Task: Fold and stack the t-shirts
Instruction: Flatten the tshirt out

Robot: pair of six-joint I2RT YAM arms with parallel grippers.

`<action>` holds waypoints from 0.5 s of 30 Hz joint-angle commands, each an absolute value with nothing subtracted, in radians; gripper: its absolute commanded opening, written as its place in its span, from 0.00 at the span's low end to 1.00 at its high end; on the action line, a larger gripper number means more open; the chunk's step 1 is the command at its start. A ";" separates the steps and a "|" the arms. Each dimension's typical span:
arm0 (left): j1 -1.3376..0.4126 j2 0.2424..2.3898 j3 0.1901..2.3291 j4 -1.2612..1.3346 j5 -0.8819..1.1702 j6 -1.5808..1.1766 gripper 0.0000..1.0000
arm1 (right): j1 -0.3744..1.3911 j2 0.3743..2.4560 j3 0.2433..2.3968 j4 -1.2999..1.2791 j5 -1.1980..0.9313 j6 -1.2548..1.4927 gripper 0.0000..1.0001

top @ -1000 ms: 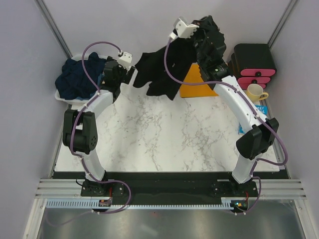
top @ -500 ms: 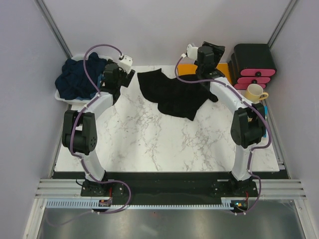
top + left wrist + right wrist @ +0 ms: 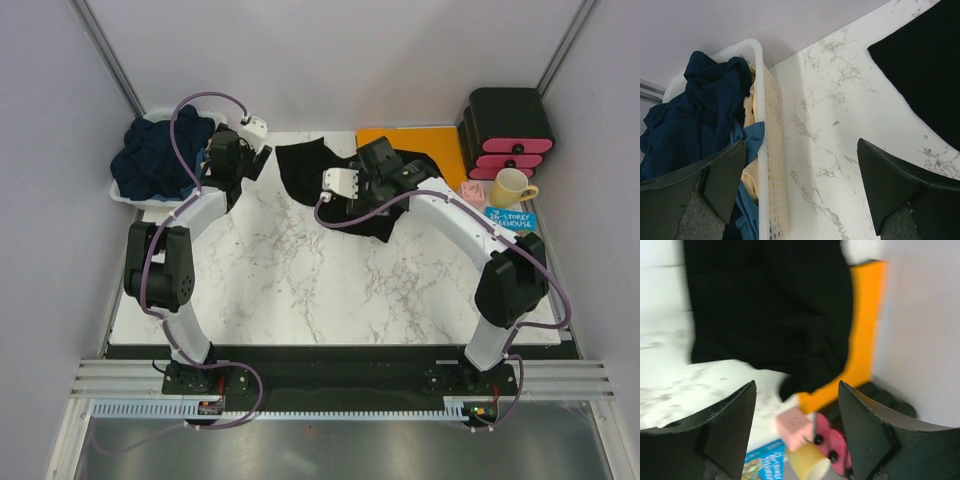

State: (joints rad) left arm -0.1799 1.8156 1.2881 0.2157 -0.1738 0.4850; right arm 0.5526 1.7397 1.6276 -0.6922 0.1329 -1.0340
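Top external view: a plain black t-shirt (image 3: 298, 168) lies rumpled on the far middle of the white marble table (image 3: 300, 290), overlapping the flat orange sheet (image 3: 405, 138), its centre hidden under the right arm. Dark navy t-shirts (image 3: 155, 160) and pale blue cloth (image 3: 754, 140) fill the white plastic basket (image 3: 122, 195) at far left. The right gripper (image 3: 796, 405) is above the black shirt with its jaws apart and empty, in a blurred view. The left gripper (image 3: 801, 165) gapes wide beside the basket.
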 commanded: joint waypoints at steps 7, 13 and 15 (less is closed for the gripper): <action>-0.176 1.759 1.273 0.213 -0.166 0.528 1.00 | 0.555 1.897 1.623 -0.782 -0.104 -0.902 0.69; -0.176 1.736 1.246 0.213 -0.176 0.535 1.00 | 0.578 1.988 1.637 -0.741 -0.126 -0.881 0.68; -0.176 1.729 1.236 0.213 -0.179 0.535 1.00 | 0.580 2.012 1.647 -0.724 -0.127 -0.877 0.68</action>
State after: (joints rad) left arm -0.1799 1.7996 1.2526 0.2039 -0.1741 0.5011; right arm 0.5678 1.9770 1.5967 -0.7670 -0.0788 -0.9100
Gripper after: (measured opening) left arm 0.993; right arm 0.679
